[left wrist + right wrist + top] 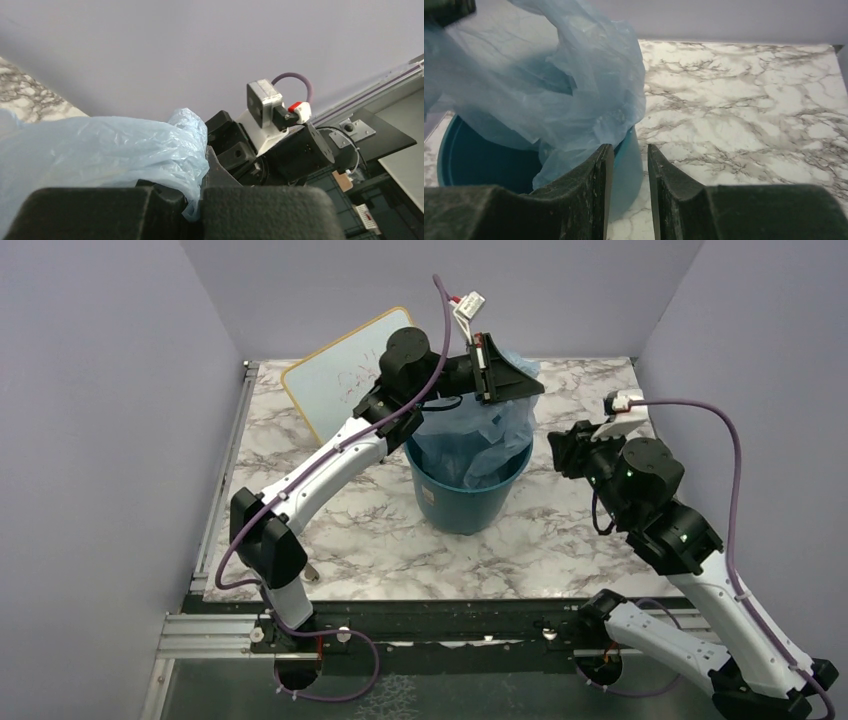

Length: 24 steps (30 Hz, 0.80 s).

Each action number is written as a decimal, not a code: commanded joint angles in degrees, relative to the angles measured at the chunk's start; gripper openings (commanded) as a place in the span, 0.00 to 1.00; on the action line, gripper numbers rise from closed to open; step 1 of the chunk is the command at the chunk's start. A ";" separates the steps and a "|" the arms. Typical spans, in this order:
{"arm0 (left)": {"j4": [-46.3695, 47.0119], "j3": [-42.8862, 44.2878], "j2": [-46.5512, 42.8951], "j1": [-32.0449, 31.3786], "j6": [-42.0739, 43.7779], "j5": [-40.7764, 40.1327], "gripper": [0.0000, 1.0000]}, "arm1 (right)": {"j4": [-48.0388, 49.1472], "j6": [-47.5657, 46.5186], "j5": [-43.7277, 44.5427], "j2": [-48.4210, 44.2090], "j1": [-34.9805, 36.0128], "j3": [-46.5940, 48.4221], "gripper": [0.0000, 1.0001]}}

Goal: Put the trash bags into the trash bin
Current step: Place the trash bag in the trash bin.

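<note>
Roughly half done. Left fingers (265,210) clenched on top of trash bag (490,435), upper centre of overhead view; its lower part hangs inside trash bin (460,505). Right fingers (594,190) parted, empty, beside the rim. Remaining: lower, release.

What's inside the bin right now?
The lower part of the bag hangs inside the bin; its top is pinched above the rim by the left claw. Some bare inner wall shows. The floor is hidden by the bag.
</note>
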 commanded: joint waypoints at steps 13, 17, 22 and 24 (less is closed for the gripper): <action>-9.32 -2.33 -4.71 2.70 11.20 -2.95 0.40 | -10.81 8.60 5.78 4.50 0.03 7.41 0.62; -20.89 2.77 -6.97 4.24 20.55 -3.77 0.75 | -10.81 10.09 2.72 6.98 0.04 10.22 0.63; -33.01 6.80 -9.36 7.55 29.64 -0.48 0.99 | -17.91 0.96 10.12 15.83 -1.40 20.04 0.78; -41.96 9.53 -9.88 8.25 35.74 -0.67 0.99 | -22.01 -1.73 9.05 20.15 -7.02 26.56 0.79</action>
